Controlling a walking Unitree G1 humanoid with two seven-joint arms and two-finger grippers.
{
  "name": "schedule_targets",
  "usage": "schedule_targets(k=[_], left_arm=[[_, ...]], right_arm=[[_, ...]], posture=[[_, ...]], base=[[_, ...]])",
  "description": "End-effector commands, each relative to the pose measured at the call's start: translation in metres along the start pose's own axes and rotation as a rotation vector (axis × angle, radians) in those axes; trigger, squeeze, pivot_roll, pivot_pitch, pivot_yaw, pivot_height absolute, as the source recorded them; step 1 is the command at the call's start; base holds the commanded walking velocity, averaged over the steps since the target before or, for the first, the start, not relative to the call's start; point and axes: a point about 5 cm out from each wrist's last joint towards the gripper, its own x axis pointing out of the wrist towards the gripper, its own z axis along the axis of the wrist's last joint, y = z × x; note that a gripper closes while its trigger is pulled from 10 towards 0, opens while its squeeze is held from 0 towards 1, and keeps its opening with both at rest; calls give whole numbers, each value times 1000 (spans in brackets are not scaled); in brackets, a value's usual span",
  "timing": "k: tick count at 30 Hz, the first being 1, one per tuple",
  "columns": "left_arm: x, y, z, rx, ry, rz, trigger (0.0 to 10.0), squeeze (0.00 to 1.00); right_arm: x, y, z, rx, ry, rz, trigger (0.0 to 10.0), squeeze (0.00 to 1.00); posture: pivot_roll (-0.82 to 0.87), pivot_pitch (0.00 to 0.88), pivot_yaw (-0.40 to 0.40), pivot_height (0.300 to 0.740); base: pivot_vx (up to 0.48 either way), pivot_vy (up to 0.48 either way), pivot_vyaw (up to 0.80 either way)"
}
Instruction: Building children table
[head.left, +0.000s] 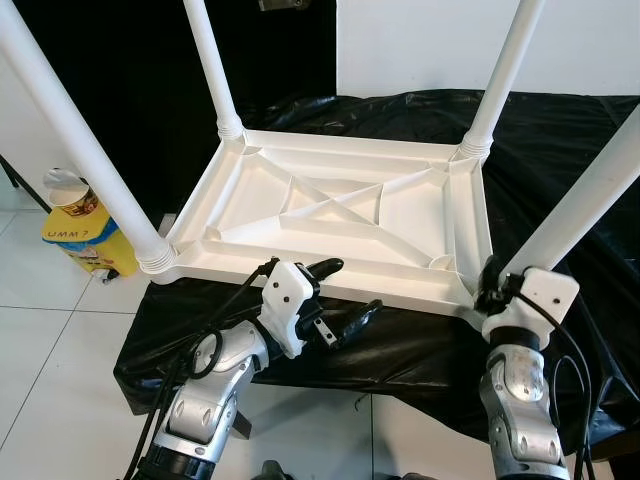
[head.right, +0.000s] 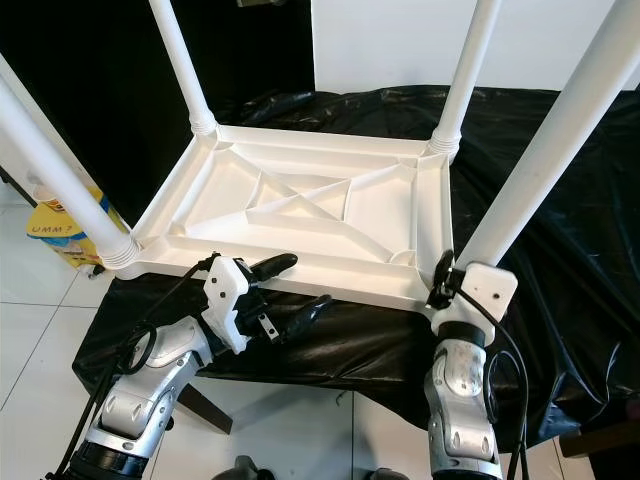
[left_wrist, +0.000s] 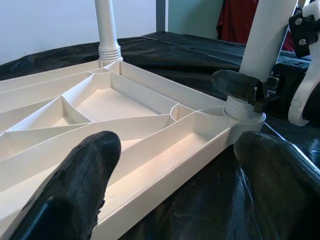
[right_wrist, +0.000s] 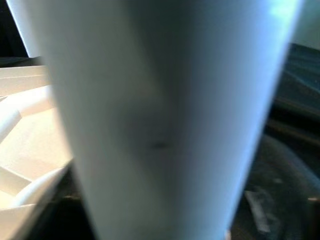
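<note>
The white children's table (head.left: 340, 215) lies upside down on the black-draped surface (head.left: 560, 150), ribbed underside up, likely so its legs can be fitted from above; all four stand in their corner sockets. The left claw (head.left: 340, 295) is spread wide at the tabletop's near edge, one finger over the rim, one just outside. At the near right corner, the right claw (head.left: 497, 285) sits against the near-right leg (head.left: 590, 190); I cannot tell its grip.

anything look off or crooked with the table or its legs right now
Nothing stands out: the white plastic table top lies upside down on the black sheet, all four white legs seated in corners. The right pincer grips the near-right one.
</note>
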Motion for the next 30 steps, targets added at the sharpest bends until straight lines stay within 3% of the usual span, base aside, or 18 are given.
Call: schedule_targets(k=[1, 2, 3, 6, 12, 14, 16, 20, 27, 28, 30], left_arm=[[-2, 1, 0, 5, 8, 55, 10000, 0], [-1, 1, 2, -2, -7, 55, 10000, 0], [0, 0, 3, -4, -13, 51, 10000, 0], [0, 0, 3, -4, -13, 51, 10000, 0], [5, -6, 7, -17, -20, 0, 10000, 0], [5, -6, 7, -17, -20, 0, 10000, 0], [12, -15, 8, -30, -9, -77, 10000, 0], [19, -22, 10, -19, 1, -155, 10000, 0], [26, -22, 13, 5, 2, -196, 10000, 0], [28, -22, 14, 7, -1, -197, 10000, 0], [28, -22, 14, 7, -1, -197, 10000, 0]], right_arm=[[-1, -7, -4, -11, 9, 10, 10000, 1000], [2, -5, 1, -1, -5, 108, 10000, 792], [4, -5, 2, 4, -4, 155, 10000, 0], [4, -5, 2, 4, -4, 155, 10000, 0], [8, -7, 7, -37, -10, 363, 10000, 0], [8, -7, 7, -37, -10, 363, 10000, 0], [11, -8, 5, -68, 13, 479, 10000, 0], [16, -7, 3, -93, 36, 588, 10000, 0], [23, -6, 3, -150, 38, 689, 10000, 0], [26, -7, 3, -163, 38, 702, 6980, 0], [26, -7, 3, -163, 38, 702, 6980, 0]], posture=[[32, 87, 44, 740], [32, 87, 43, 740], [32, 88, 42, 740], [32, 88, 42, 740], [28, 83, 45, 740], [28, 83, 45, 740], [29, 80, 45, 740], [31, 76, 44, 740], [29, 74, 45, 740], [28, 73, 46, 740], [28, 73, 46, 740]], base=[[0, 0, 0], [0, 0, 0], [0, 0, 0], [0, 0, 0], [0, 0, 0], [0, 0, 0], [0, 0, 0], [0, 0, 0], [0, 0, 0], [0, 0, 0], [0, 0, 0]])
